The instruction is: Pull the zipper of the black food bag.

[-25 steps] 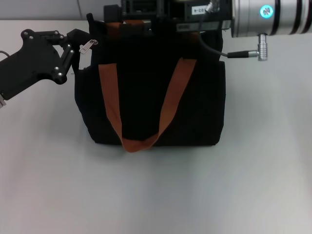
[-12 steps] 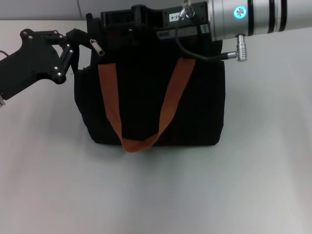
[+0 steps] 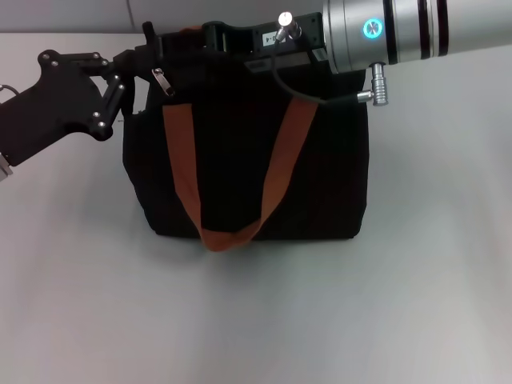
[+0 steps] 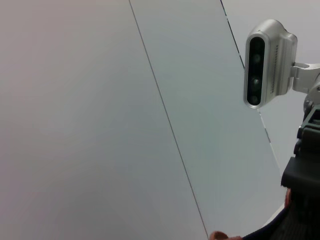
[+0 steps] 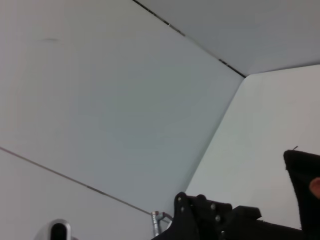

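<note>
Black food bag [image 3: 248,160] is sitting upright on the white table [image 3: 256,320], its orange-brown strap handle [image 3: 232,184] hanging down the near face. Left gripper [image 3: 142,60] is sitting at the bag's top left corner, black fingers [image 3: 120,76] pressing against the fabric edge; it is nearly closed. Zipper [image 3: 163,81] pull tab is dangling silver just beside that gripper, on the bag side, apart from the fingertips. Right gripper [image 3: 204,36] is reaching in over the bag's top edge from the other side, its black body lying along the zip line, tips ending near the zipper tab; whether it is clamping anything, cannot tell. Wrist views are mostly showing wall [image 4: 100,100].
</note>
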{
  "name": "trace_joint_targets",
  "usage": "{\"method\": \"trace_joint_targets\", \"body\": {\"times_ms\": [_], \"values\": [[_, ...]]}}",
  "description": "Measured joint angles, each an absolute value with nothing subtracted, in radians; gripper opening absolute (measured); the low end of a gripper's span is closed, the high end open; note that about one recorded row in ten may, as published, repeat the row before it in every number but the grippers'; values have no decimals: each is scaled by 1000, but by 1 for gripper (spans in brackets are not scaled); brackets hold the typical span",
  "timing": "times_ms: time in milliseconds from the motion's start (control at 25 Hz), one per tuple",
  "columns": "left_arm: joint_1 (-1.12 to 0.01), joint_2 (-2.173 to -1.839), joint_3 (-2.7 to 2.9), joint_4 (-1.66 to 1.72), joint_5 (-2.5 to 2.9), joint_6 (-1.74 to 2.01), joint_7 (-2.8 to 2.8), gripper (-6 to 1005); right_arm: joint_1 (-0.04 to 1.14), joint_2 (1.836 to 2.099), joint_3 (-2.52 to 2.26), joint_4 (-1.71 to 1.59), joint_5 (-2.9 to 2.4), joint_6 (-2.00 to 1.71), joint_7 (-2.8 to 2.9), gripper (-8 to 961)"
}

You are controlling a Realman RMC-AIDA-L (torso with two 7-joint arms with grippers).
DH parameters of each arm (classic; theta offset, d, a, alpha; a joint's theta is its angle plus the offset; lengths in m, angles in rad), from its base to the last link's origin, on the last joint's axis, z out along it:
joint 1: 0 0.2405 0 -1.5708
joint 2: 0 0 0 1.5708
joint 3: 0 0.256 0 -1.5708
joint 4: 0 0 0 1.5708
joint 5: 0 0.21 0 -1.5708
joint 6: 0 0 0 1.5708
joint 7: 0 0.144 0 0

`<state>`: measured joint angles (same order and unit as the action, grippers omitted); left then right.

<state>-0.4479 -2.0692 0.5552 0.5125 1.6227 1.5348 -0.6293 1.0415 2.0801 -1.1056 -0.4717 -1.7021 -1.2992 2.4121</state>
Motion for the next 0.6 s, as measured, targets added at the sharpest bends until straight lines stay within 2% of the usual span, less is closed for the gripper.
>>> {"method": "trace_joint_targets", "body": {"times_ms": [600], "values": [[-481, -2068, 562, 508, 1623, 1526, -647, 27, 1048, 2086, -1132, -491, -1700, -1299, 2397, 814]]}}
